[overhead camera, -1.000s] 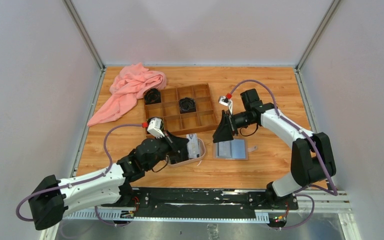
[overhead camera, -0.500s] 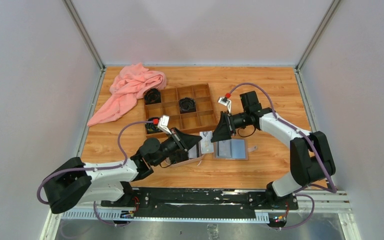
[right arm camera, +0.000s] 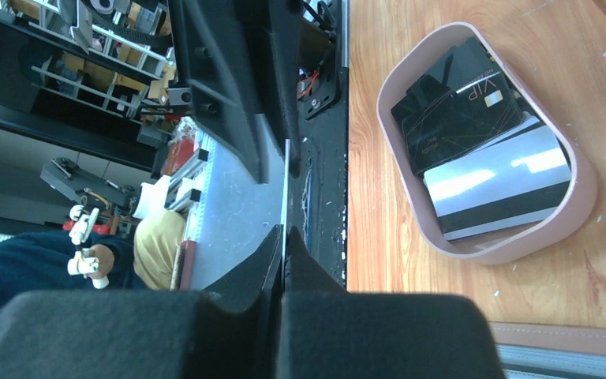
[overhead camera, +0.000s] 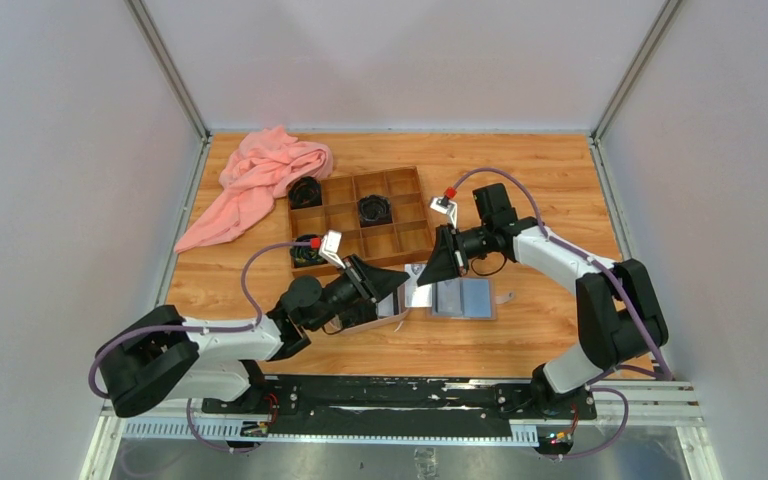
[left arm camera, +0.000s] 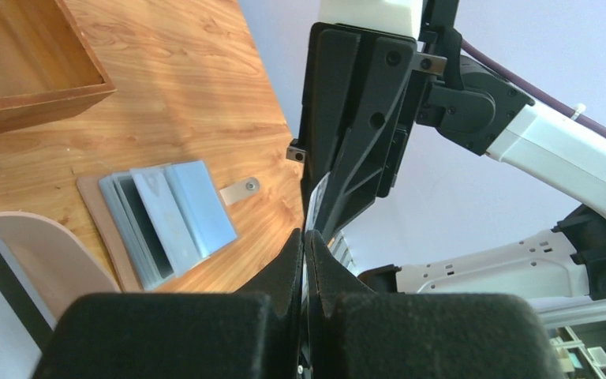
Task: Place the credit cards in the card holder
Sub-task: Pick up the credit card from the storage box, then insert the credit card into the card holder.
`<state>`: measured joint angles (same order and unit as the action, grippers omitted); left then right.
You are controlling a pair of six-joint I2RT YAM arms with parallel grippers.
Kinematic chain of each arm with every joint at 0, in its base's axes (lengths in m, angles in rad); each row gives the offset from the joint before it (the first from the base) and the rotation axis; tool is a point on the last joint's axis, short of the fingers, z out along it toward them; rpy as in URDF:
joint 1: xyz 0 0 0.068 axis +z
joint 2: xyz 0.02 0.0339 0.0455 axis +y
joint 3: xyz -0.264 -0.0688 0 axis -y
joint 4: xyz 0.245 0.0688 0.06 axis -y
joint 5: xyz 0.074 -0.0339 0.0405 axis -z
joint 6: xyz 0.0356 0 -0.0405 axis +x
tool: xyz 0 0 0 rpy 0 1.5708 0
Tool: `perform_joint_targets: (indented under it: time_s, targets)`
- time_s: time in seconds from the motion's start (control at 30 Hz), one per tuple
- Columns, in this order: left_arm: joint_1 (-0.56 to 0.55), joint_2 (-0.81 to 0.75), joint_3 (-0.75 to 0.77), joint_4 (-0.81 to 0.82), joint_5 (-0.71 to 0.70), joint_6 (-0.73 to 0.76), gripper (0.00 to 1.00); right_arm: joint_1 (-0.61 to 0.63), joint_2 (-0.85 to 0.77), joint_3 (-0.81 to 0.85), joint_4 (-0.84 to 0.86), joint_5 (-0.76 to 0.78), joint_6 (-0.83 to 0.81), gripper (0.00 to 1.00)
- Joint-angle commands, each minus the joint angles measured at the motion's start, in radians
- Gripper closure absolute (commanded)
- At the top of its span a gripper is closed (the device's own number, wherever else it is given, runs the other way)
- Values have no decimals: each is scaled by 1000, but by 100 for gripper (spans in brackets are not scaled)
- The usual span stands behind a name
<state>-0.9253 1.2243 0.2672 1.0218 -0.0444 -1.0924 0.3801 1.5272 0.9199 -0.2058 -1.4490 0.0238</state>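
Observation:
A pale credit card (overhead camera: pixel 415 286) hangs edge-on above the table between both grippers. My left gripper (overhead camera: pixel 401 282) is letting go of its near end, jaws slightly open. My right gripper (overhead camera: pixel 428 277) is shut on the other end (right arm camera: pixel 284 230); the card's thin edge (right arm camera: pixel 286 185) runs up from its fingers. The card holder (overhead camera: pixel 463 298) lies open and flat under the right gripper, its grey-blue pockets (left arm camera: pixel 158 225) facing up. A black card (right arm camera: pixel 458 106) and a silver striped card (right arm camera: pixel 497 181) lie in the oval tray (right arm camera: pixel 592 189).
The pinkish tray (overhead camera: pixel 365 322) sits just left of the card holder, under my left arm. Behind stands a brown compartment box (overhead camera: pixel 400 245) with black coiled items (overhead camera: pixel 373 209). A pink cloth (overhead camera: pixel 260 180) lies at the back left.
My left arm lifted a card from the tray and carried it right. The right gripper stayed almost in place and went from open to shut on the card's far end.

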Motion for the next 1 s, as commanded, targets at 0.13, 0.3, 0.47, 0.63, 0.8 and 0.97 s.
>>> perform_joint_targets:
  time_s: [0.13, 0.3, 0.47, 0.63, 0.8, 0.97]
  targets:
    - [17, -170, -58, -39, 94, 198, 14, -29, -61, 7, -168, 13, -243, 100]
    - [18, -250, -98, -86, 212, 369, 0, -63, -111, 1, -203, -50, -307, 100]
    - [17, -135, -47, -37, 359, 413, 7, -71, -153, -13, -208, -94, -332, 100]
    - [10, 95, 1, 196, 466, 349, 26, -76, -157, -14, -208, -91, -328, 100]
    - [8, 303, 38, 474, 512, 224, 44, -76, -156, -17, -210, -88, -328, 100]
    - [5, 363, 64, 503, 516, 208, 50, -76, -156, -19, -211, -72, -329, 100]
